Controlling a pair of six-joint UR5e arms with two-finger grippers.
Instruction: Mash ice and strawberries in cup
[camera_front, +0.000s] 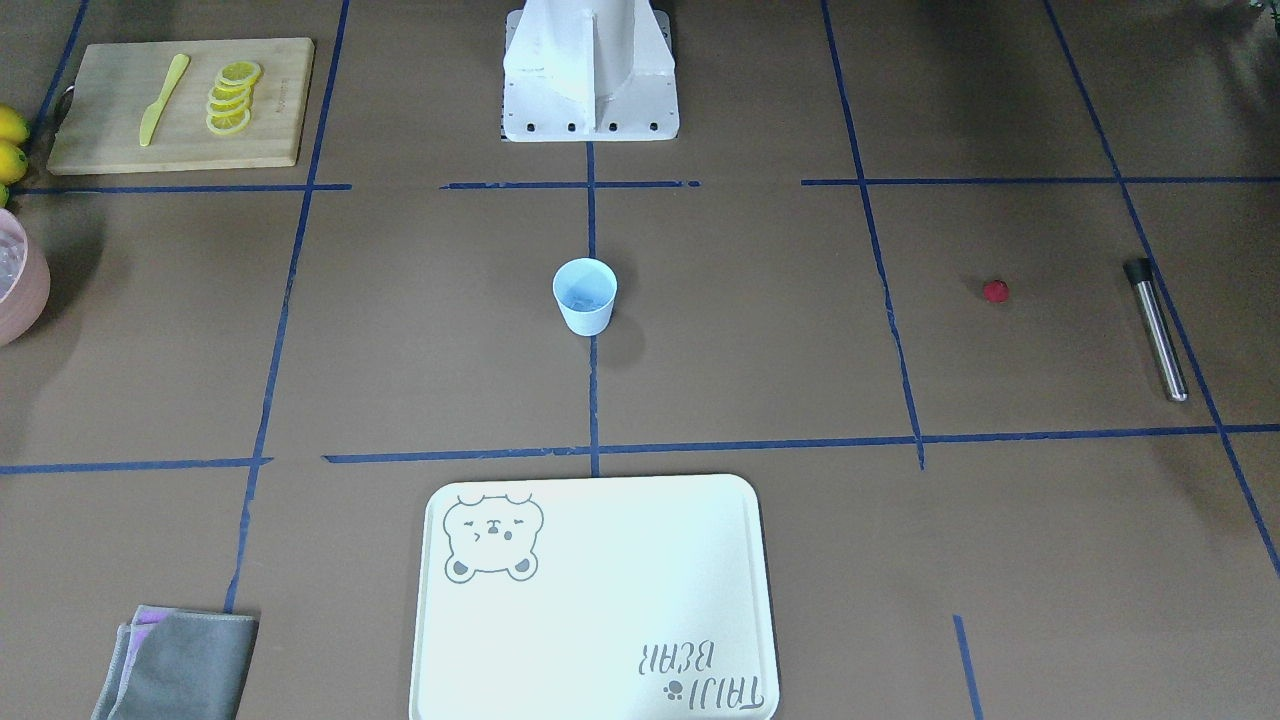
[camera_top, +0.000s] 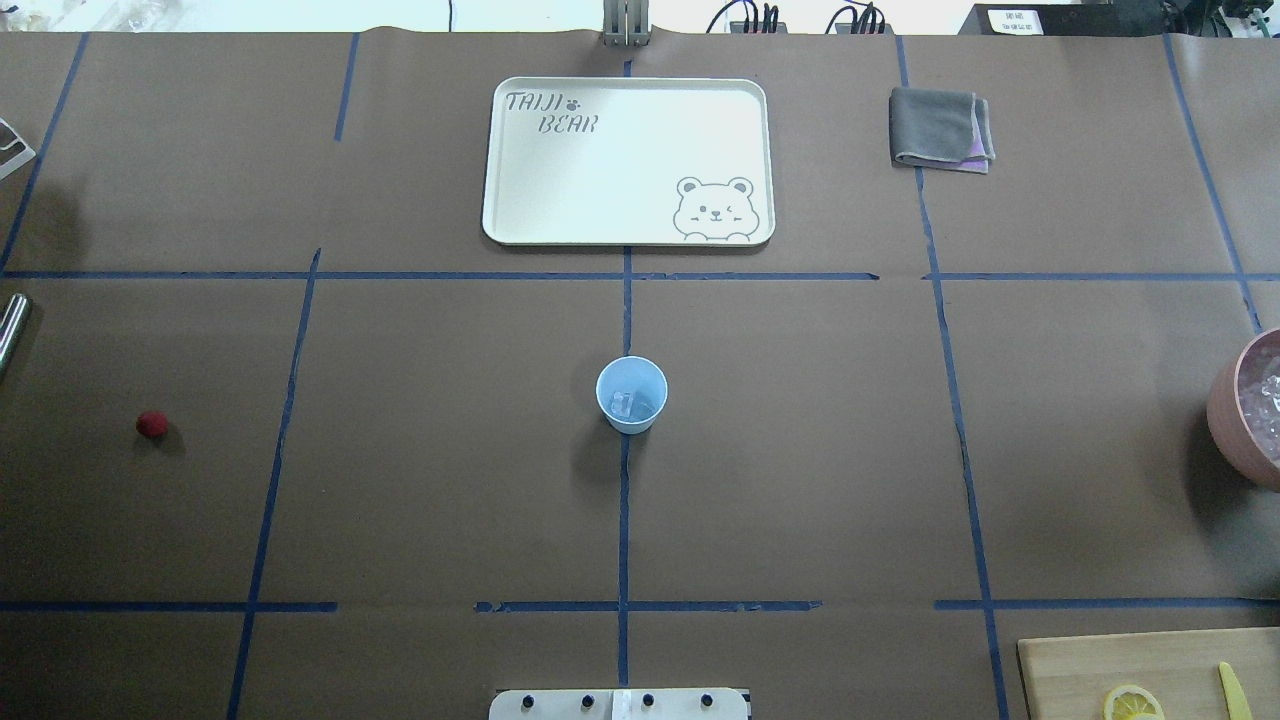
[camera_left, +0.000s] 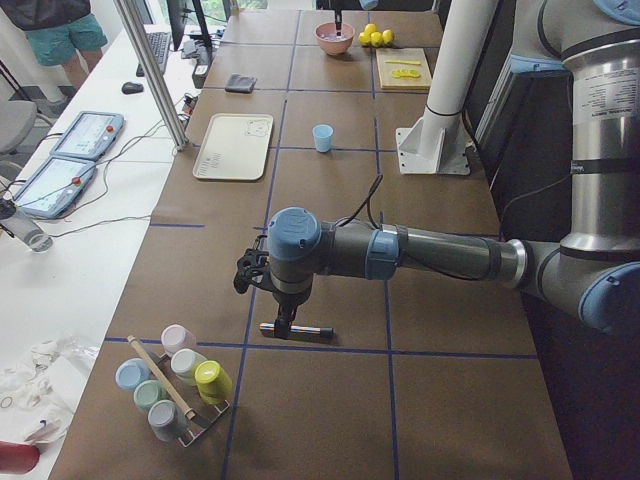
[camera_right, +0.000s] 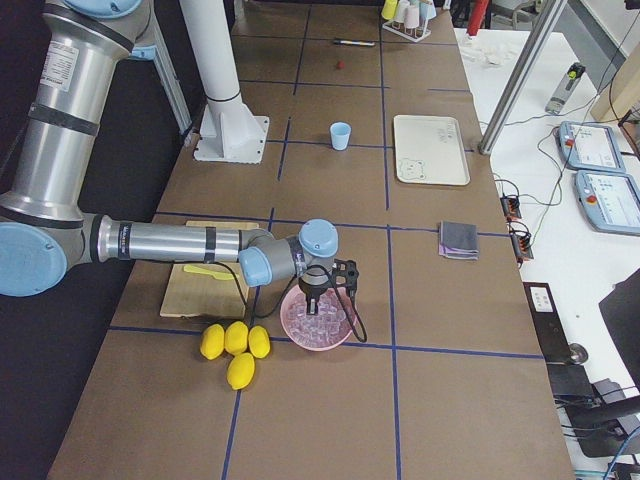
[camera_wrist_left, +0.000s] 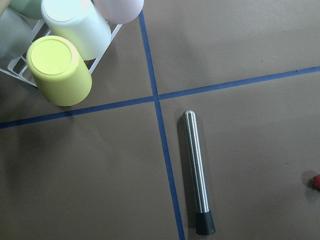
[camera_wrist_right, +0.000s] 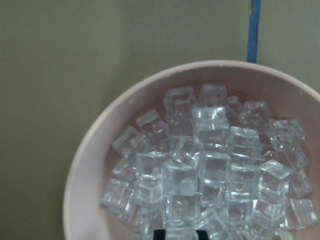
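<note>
The pale blue cup (camera_front: 585, 295) stands upright at the table's middle, and it also shows in the overhead view (camera_top: 631, 394). Two clear ice cubes lie inside it. The red strawberry (camera_front: 995, 291) lies alone on the table on my left side, near a steel rod with a black end (camera_front: 1157, 328). My left gripper (camera_left: 284, 322) hangs well above that rod (camera_wrist_left: 197, 175); I cannot tell whether it is open or shut. My right gripper (camera_right: 318, 300) hovers over the pink bowl (camera_wrist_right: 95, 165) of ice cubes; it is closed on an ice cube.
A white bear tray (camera_front: 595, 600) lies beyond the cup, with a folded grey cloth (camera_front: 180, 665) beside it. A wooden board (camera_front: 100, 140) holds lemon slices and a yellow knife. Whole lemons (camera_right: 235, 345) lie by the bowl. A rack of coloured cups (camera_wrist_left: 60, 70) stands near the rod.
</note>
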